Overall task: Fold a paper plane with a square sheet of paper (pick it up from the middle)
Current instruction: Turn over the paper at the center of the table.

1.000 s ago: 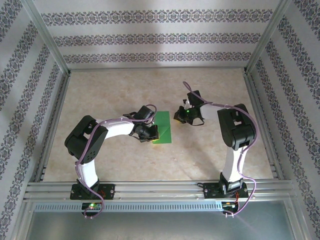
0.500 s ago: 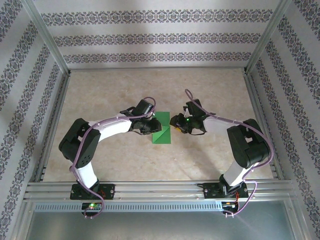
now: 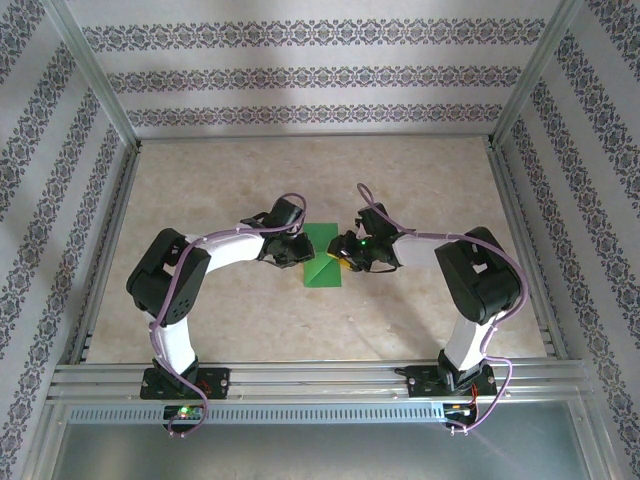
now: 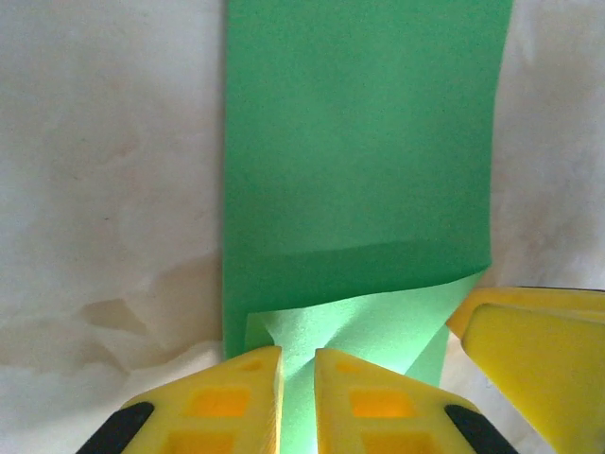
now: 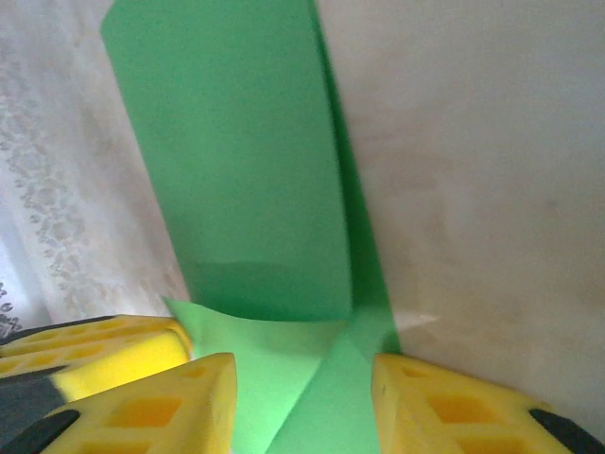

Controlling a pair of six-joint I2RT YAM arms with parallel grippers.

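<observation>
Left hand [image 4: 298, 364] and right hand [image 5: 302, 374], jaws parted, straddle plain green sheet [image 4: 359, 142].

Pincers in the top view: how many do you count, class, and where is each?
2. The left pincer is at the left edge of the green sheet of paper. The right pincer is at its right edge, facing the left one across the sheet.

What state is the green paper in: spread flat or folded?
Folded. The green paper is a narrow rectangle, not a square, and a paler flap at its near end is turned over along a crease.
</observation>
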